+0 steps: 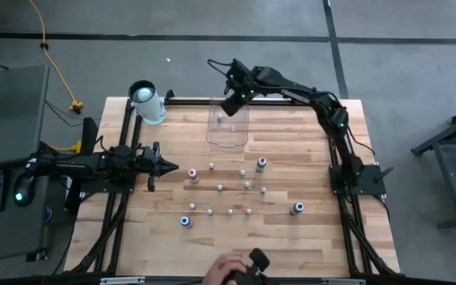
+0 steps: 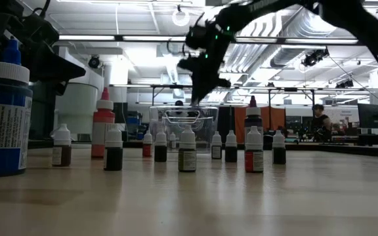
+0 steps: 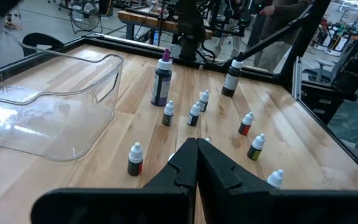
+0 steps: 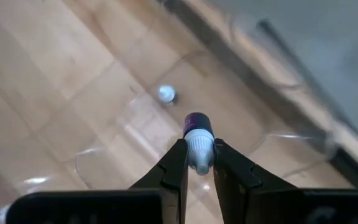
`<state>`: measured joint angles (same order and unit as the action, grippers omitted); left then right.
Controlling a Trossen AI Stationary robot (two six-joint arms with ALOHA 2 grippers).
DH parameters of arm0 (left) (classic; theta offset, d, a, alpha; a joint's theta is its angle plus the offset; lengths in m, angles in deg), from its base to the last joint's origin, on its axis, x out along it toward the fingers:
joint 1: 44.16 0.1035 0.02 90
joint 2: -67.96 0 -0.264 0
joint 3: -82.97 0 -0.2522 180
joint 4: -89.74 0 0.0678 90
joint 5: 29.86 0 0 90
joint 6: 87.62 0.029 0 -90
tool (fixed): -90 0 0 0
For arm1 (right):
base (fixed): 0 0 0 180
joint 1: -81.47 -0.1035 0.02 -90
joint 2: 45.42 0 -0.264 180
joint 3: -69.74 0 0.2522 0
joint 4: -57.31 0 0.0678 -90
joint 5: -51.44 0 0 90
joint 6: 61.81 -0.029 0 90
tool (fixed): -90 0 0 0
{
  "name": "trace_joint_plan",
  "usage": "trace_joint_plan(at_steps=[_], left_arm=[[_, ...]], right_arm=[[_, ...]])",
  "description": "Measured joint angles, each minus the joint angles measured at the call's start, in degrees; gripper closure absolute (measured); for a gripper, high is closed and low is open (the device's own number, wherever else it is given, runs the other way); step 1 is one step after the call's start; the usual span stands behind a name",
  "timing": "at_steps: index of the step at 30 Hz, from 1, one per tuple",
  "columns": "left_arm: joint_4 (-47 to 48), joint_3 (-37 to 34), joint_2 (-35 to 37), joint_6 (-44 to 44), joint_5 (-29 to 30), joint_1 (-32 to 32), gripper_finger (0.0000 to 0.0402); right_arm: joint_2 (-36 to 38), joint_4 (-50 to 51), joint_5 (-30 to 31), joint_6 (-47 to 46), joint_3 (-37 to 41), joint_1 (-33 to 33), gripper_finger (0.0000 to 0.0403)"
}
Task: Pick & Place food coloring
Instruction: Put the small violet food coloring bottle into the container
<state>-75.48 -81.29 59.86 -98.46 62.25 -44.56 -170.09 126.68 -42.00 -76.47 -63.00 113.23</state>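
Note:
Several tiny food coloring bottles [image 1: 229, 190] stand upright on the wooden table; the left wrist view shows them as a cluster [image 3: 194, 114]. One more bottle [image 4: 166, 94] sits inside the clear bin [image 1: 228, 127] near the far edge. My right gripper [image 4: 197, 163] hovers over that bin [image 2: 189, 121], shut on a small bottle [image 4: 197, 134]. My left gripper [image 3: 196, 163] is shut and holds nothing, held still above the table's left side [image 1: 163, 166], left of the bottles. My right gripper pinches a small bottle by its white cap end [image 4: 199, 149] between the two fingers, coming from above and pointing down. The dark purple body [image 4: 197, 123] sticks out beyond the fingertips. The bottle is lifted clear, above the bin's floor.
A white cylinder [image 1: 147, 101] stands at the far left corner, next to the bin. A large blue bottle [image 2: 2, 111] looms close in the low view. A person's hand [image 1: 229, 271] holds a controller at the near edge. Bare wood lies near the front edge [image 1: 236, 245].

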Motion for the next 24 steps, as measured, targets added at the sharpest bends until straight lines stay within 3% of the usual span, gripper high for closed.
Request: trace_joint_plan(at_steps=[10, 24], left_arm=[[0.0, 0.0, 0.0, 0.0, 0.0, 0.0, 0.0401], [0.0, 0.0, 0.0, 0.0, 0.0, 0.0, 0.0401]], right_arm=[[-5.9, -1.0, -3.0, 6.0, -1.4, 0.7, 0.0351], [-13.8, 10.4, -1.0, 27.8, -15.9, 0.2, 0.0351]])
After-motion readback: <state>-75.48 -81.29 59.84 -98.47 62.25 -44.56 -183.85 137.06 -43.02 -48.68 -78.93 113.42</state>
